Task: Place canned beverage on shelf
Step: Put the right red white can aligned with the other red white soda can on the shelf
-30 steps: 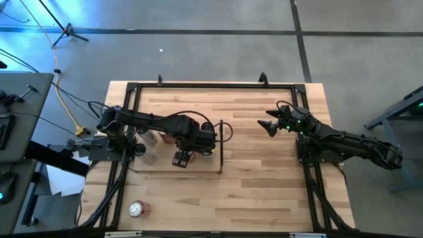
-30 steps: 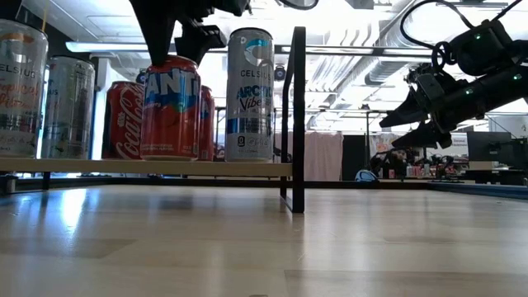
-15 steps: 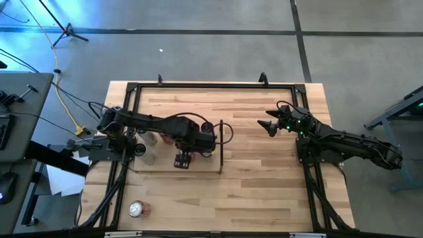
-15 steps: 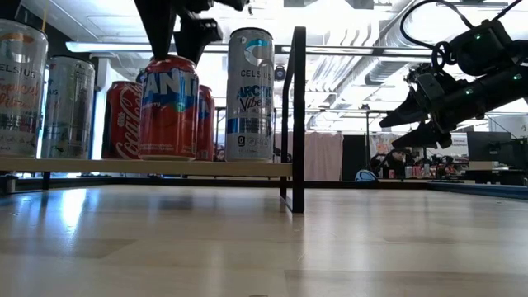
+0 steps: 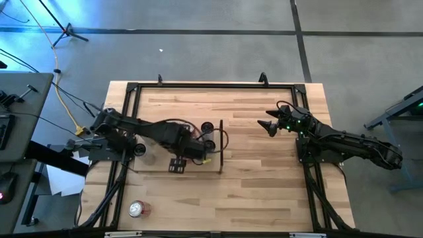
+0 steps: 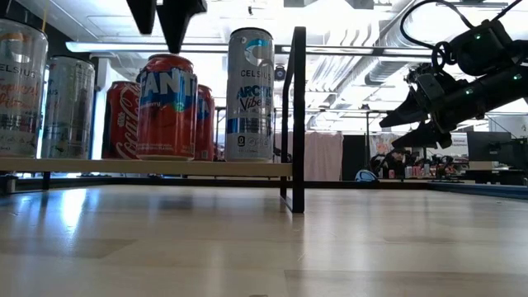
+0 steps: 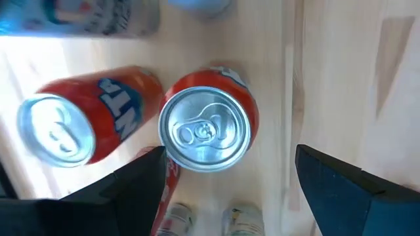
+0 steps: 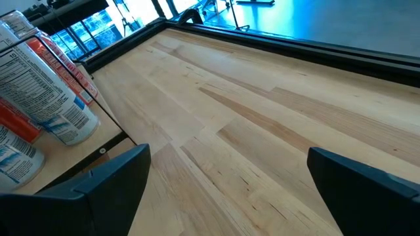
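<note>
Orange Fanta can [image 6: 167,107] (blue logo), silver Celsius can [image 6: 250,95], pale-wood shelf [image 6: 148,167].

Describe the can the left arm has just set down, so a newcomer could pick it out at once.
Start at the shelf, the pale wooden panel ending in a dark upright strip. The orange Fanta can stands upright at its front edge, directly below the open left gripper. Its neighbours are a taller silver Celsius can and a red Coca-Cola can behind.

Robotics lab or workshop; concrete floor [image 5: 198,53], loose cables [image 5: 46,33], exposed ceiling ducts [image 6: 346,66], black-framed test table [image 5: 264,192].
</note>
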Robot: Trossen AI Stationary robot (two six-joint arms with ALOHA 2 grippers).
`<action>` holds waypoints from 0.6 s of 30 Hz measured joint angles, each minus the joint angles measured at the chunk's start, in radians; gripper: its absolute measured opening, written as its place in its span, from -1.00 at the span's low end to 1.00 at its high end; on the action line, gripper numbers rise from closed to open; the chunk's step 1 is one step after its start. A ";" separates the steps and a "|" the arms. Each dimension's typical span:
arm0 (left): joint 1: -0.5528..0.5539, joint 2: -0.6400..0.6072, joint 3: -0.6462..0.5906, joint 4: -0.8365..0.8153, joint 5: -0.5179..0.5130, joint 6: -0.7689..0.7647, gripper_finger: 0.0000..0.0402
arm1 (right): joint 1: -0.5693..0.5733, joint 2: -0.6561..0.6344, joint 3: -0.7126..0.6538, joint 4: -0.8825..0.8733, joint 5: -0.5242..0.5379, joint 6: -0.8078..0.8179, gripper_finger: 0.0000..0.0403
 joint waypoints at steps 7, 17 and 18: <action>-0.169 -0.035 0.002 0.025 -0.155 -0.221 0.53 | 0.000 0.000 0.000 0.000 0.000 0.000 0.98; -0.524 -0.010 0.002 0.077 -0.206 -0.898 0.53 | 0.000 0.000 0.000 0.000 0.000 0.000 0.98; -0.553 -0.008 0.002 0.082 -0.190 -0.957 0.53 | 0.000 0.000 0.000 0.000 0.000 0.000 0.98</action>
